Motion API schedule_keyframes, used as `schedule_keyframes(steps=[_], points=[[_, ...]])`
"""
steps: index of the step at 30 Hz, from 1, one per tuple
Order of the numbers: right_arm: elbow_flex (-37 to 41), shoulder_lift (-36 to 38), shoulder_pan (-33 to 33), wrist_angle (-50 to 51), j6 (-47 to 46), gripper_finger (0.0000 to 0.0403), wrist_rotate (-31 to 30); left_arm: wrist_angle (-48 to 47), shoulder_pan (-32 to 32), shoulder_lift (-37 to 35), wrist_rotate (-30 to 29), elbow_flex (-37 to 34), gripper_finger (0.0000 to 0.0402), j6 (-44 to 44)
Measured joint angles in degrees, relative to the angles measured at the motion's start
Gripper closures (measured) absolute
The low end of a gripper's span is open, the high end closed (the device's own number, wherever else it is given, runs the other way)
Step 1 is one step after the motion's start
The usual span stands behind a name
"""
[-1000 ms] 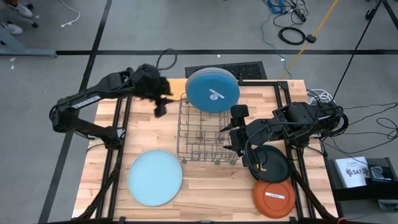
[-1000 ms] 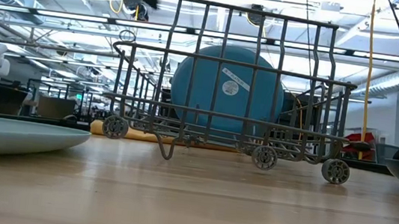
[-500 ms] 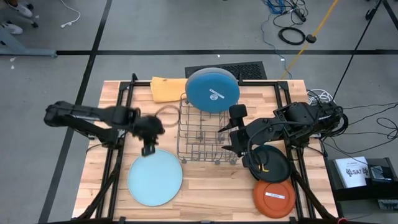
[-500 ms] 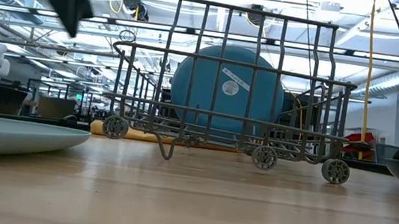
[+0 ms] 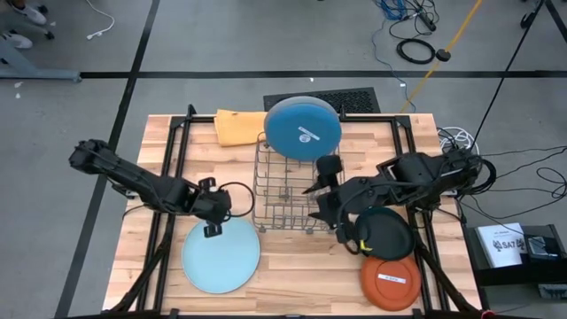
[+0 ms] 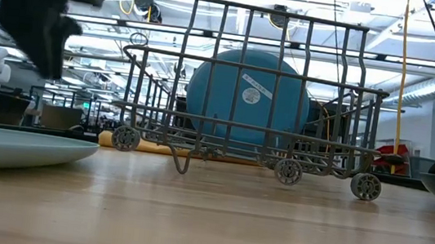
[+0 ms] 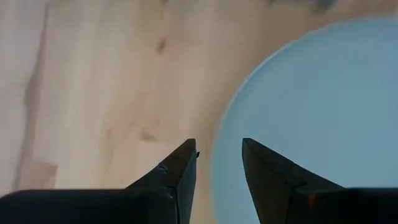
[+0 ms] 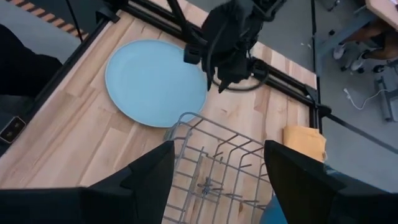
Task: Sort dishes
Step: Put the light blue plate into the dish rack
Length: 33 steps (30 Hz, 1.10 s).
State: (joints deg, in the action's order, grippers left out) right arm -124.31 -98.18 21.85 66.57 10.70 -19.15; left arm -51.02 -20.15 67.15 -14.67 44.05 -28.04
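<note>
Having swung down from beside the blue plate [image 5: 303, 128], left gripper [image 5: 213, 230] now poised above the rim of the pale grey plate [image 5: 221, 253], fingers part open, empty; pickup likely next. Right gripper [image 5: 324, 171] part open, empty, beside the wire rack [image 5: 282, 190]. 4 round plates: glossy blue 1 propped at the rack, black plate [image 5: 386, 234] and orange plate [image 5: 390, 282] flat on the wood table [image 5: 292, 266].

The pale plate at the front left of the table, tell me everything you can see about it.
The pale plate is a large, round, flat dish, light blue-grey with a smooth matte look and a low rim. It lies flat on the wooden table, in front of the wire rack and to its left. The left gripper hovers open over its far edge, not gripping it.
</note>
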Motion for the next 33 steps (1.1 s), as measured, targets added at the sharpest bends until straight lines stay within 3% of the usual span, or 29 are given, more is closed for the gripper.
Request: schedule_keyframes(steps=[6, 10, 17, 28, 33], points=[[0.00, -1.74, 0.02, -0.03, -1.18, 0.0161, 1.65, 2.86, 3.32, 2.91, 3.09, -4.97, 0.0260, -0.05], [0.00, -2.58, 0.02, 0.04, -2.45, 0.0161, 1.73, 8.74, 4.50, 3.00, 7.69, -7.13, 0.0231, 1.97], [0.00, -2.72, 0.02, -0.05, -4.21, 0.0161, 2.96, 11.96, 6.43, 3.35, 9.65, -9.85, 0.0183, 7.12], [0.00, -2.73, 0.07, -0.42, -4.85, 0.0161, 2.96, 17.87, 8.97, 6.68, 11.82, -13.09, 0.0181, 10.55], [0.00, -2.72, 0.07, -0.42, -4.42, 0.0161, 2.94, 20.76, 8.97, 9.12, 12.76, -12.85, 0.0218, 12.31]])
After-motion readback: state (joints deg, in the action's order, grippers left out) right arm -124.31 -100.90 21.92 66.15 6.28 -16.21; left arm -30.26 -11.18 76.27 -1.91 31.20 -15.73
